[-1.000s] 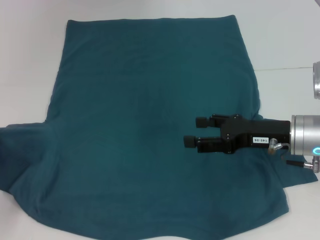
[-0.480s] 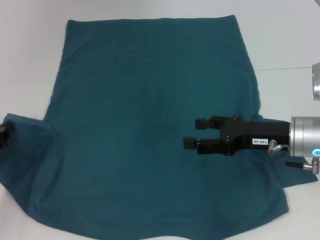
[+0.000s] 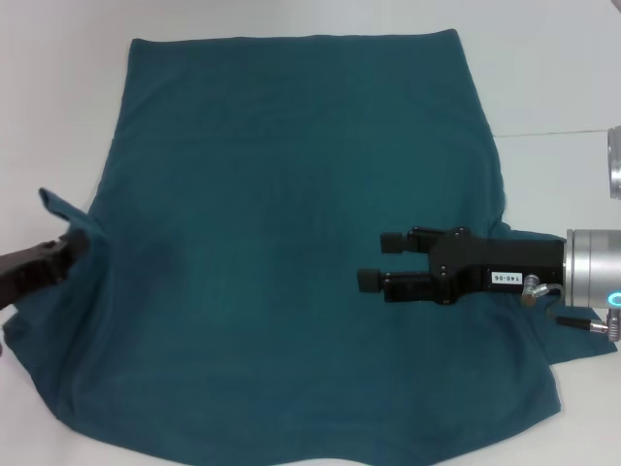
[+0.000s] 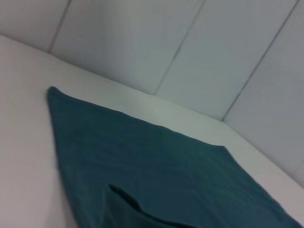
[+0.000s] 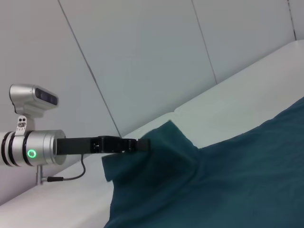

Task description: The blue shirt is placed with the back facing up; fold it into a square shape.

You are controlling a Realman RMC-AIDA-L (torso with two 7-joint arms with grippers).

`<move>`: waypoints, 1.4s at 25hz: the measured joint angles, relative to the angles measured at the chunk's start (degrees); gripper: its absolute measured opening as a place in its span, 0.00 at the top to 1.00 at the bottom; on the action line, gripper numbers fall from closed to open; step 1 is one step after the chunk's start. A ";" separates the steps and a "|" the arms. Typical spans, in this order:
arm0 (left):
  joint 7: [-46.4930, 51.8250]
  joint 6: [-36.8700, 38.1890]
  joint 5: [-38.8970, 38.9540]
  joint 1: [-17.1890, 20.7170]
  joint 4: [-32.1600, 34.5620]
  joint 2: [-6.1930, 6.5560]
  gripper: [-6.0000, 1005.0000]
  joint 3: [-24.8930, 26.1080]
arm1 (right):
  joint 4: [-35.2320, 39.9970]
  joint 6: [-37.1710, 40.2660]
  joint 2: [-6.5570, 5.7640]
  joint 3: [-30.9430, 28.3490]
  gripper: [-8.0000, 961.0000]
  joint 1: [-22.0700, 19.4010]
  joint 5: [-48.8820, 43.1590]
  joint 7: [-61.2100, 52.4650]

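Left gripper [image 3: 78, 239] is clamped on the left sleeve of the large dark teal-blue fabric T-shirt [image 3: 291, 194] and holds that sleeve lifted off the white table [image 3: 543, 68]; I see the pinch from the right wrist camera too. Everything else of the shirt lies spread flat on the table. My right gripper [image 3: 380, 258] hovers over its right half, fingers parted, holding nothing
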State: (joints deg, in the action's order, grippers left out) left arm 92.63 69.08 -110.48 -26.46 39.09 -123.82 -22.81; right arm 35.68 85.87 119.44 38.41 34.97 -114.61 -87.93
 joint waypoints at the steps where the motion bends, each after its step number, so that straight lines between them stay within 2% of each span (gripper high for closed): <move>1: -0.02 0.23 0.01 -0.44 -0.92 -0.02 0.99 0.00 | 0.00 0.00 0.00 0.00 0.07 -0.02 0.00 0.02; 17: -1.65 -2.68 3.27 -6.14 -14.85 -0.19 0.99 0.64 | 0.00 0.00 0.00 0.47 0.07 -0.17 0.00 0.05; 27: -1.99 -4.35 7.07 -7.21 -20.54 -0.33 0.88 0.73 | -0.13 0.04 0.00 0.63 0.08 -0.17 -0.09 0.04; 35: -1.81 -2.57 8.65 -7.39 -23.72 -0.46 0.69 0.74 | -0.18 0.08 0.00 0.49 0.08 -0.17 -0.13 0.04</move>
State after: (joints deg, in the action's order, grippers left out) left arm 90.82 66.51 -101.83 -33.85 15.37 -124.28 -22.07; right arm 35.51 85.95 119.44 38.90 34.80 -114.73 -87.89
